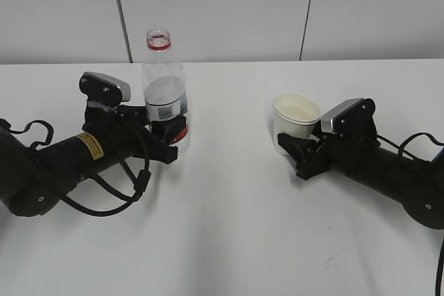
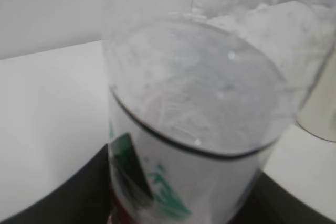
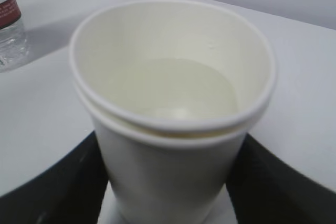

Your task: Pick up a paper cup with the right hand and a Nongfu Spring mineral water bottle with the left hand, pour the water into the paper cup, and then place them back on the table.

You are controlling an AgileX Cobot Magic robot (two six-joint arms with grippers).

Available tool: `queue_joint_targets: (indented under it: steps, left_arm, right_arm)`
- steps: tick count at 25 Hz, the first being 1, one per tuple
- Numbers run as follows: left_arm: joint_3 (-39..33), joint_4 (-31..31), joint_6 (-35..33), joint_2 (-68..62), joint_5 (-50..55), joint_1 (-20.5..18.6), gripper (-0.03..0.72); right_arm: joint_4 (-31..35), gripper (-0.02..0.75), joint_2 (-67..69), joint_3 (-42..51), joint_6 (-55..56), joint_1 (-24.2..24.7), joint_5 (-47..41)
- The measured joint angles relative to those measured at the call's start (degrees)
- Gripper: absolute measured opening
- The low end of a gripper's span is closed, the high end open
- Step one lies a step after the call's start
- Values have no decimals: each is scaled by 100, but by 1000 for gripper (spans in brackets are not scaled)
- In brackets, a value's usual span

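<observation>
Left claw (image 1: pixel 165 133) clenches the clear ribbed plastic bottle (image 1: pixel 165 95) at its stiffer label band; right claw (image 1: pixel 297 149) apparently grips the crushable off-white paper cup (image 1: pixel 294 121) low.

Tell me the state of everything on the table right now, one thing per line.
Nongfu Spring mineral water bottle: upright on the table, uncapped, partly full.
Paper cup: upright, water in the bottom; looks like two cups nested.
Left hand: fingers on either side of the bottle's label.
Right hand: fingers on either side of the cup's base.
Table: white, faint scuffs.
</observation>
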State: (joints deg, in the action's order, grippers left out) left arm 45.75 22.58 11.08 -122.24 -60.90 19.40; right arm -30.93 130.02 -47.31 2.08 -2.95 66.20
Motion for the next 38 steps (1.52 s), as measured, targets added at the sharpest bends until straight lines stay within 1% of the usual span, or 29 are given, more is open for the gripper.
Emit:
queue_joint_targets:
  steps: [2, 4, 6, 9, 12, 16, 19, 22, 26, 31, 38]
  left_arm:
    - [0, 13, 0, -12, -27, 0, 382]
    - [0, 24, 0, -33, -51, 0, 395]
    - [19, 26, 0, -35, -20, 0, 435]
    - [36, 102, 0, -40, 316, 0, 501]
    - [13, 169, 0, -25, 674, 0, 532]
    - [-176, 148, -142, 160, 844, 0, 538]
    - [-417, 14, -215, 335, 868, -33, 538]
    - [-683, -183, -233, 522, 877, -165, 538]
    - [-952, -283, -302, 755, 882, -424, 538]
    - [-1043, -307, -379, 877, 900, -840, 538]
    - [-1043, -606, -857, 990, 1016, -1415, 538]
  right_arm:
    - [-35, 503, 0, 0, 0, 0, 0]
    - [-61, 559, 2, 0, 0, 0, 0]
    - [-97, 629, 12, 0, 0, 0, 0]
    - [-111, 660, 12, 55, 0, 0, 0]
    - [-7, 664, 12, 229, 0, 0, 0]
    - [199, 664, -113, 528, 0, 0, -27]
    - [422, 661, -293, 736, 0, 0, -27]
    - [668, 651, -456, 932, 0, 0, -27]
    - [1133, 635, -592, 1138, -11, 0, -27]
    - [1999, 615, -679, 1253, -330, 0, -27]
    - [2983, 598, -679, 1253, -439, 48, -27]
